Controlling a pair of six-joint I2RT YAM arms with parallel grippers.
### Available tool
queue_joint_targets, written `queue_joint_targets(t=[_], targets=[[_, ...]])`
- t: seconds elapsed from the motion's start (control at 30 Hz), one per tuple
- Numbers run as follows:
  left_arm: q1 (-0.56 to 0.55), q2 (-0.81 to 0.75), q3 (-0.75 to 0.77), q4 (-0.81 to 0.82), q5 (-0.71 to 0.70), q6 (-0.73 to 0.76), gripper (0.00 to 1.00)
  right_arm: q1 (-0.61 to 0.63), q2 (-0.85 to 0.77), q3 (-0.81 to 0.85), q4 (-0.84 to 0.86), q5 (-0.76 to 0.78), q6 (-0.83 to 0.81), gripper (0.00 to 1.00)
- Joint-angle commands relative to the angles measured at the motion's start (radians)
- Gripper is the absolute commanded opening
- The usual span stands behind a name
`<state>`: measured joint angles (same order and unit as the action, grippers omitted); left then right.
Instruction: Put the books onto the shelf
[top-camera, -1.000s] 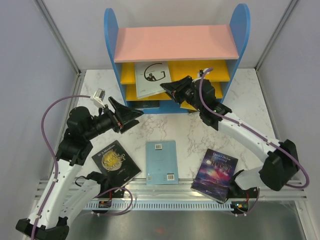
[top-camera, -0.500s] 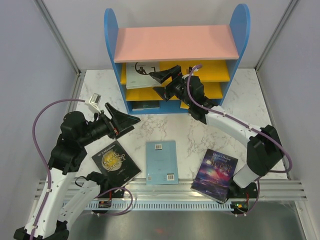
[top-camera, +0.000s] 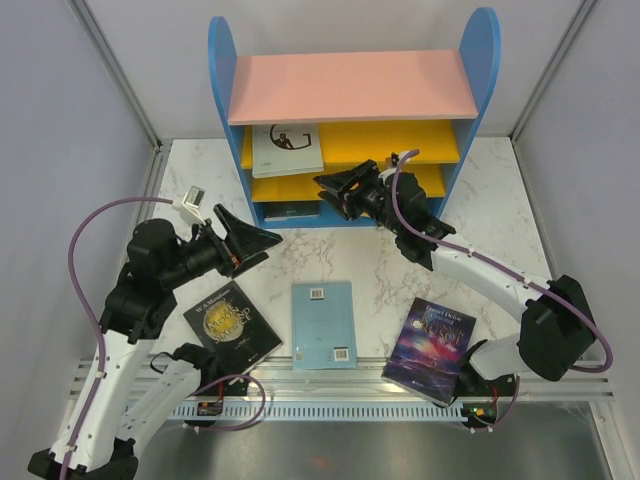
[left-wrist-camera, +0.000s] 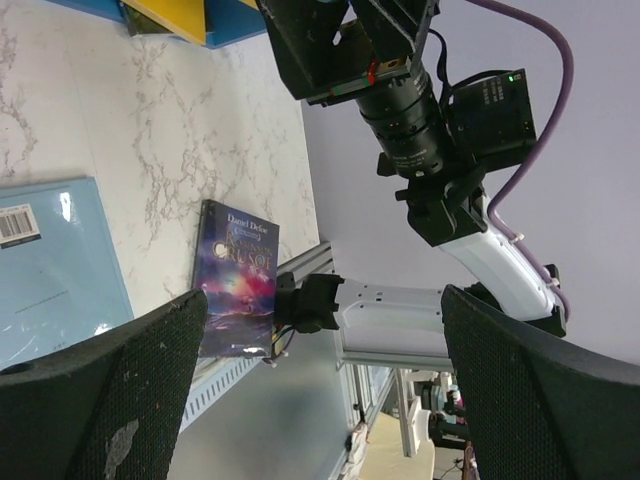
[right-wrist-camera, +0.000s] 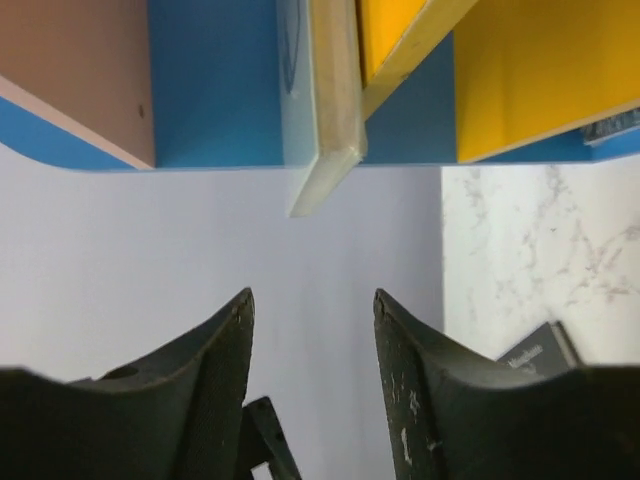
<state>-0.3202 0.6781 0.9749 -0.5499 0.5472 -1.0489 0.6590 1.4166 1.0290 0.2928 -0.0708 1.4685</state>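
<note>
The white book (top-camera: 287, 150) sticks out past the front of the shelf (top-camera: 350, 85). The right tool (top-camera: 328, 190), jaws apart and empty, could knock it off. The left tool (top-camera: 262, 246) gapes empty too.

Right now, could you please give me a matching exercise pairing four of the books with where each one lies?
Things:
1. white book
2. black book with gold moon
3. light blue book
4. galaxy book

Places:
A. on the table, right end of the row
B. on the upper yellow shelf
C. on the table, middle of the row
D. on the table, left end of the row

Pairs: 1-B, 2-D, 3-C, 4-A.
</note>
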Motion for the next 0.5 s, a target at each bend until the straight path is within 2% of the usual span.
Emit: queue_joint_targets(t=[0.0, 0.07, 0.13, 0.17, 0.27, 0.37, 0.47], targets=[[0.006, -0.002, 0.001, -0.056, -0.055, 0.056, 1.00, 0.001, -0.016, 0.060, -0.035, -0.009, -0.066, 0.55], [0.006, 0.030, 0.010, -0.149, -0.075, 0.085, 1.00, 0.004, -0.004, 0.113, -0.179, -0.041, -0.134, 0.60], [0.004, 0.102, 0.004, -0.209, -0.076, 0.141, 0.98, 0.019, -0.019, 0.187, -0.333, -0.037, -0.270, 0.68], [0.006, 0.130, -0.017, -0.269, -0.076, 0.156, 0.97, 0.025, -0.033, 0.197, -0.488, -0.015, -0.310, 0.70], [0.006, 0.189, -0.100, -0.320, -0.110, 0.172, 0.91, 0.030, -0.120, 0.125, -0.697, -0.006, -0.402, 0.73], [0.006, 0.189, -0.186, -0.260, -0.110, 0.156, 0.91, 0.039, -0.214, -0.071, -0.796, -0.033, -0.458, 0.74], [0.000, 0.228, -0.246, -0.225, -0.127, 0.170, 0.92, 0.056, -0.281, -0.183, -0.843, -0.043, -0.456, 0.74]])
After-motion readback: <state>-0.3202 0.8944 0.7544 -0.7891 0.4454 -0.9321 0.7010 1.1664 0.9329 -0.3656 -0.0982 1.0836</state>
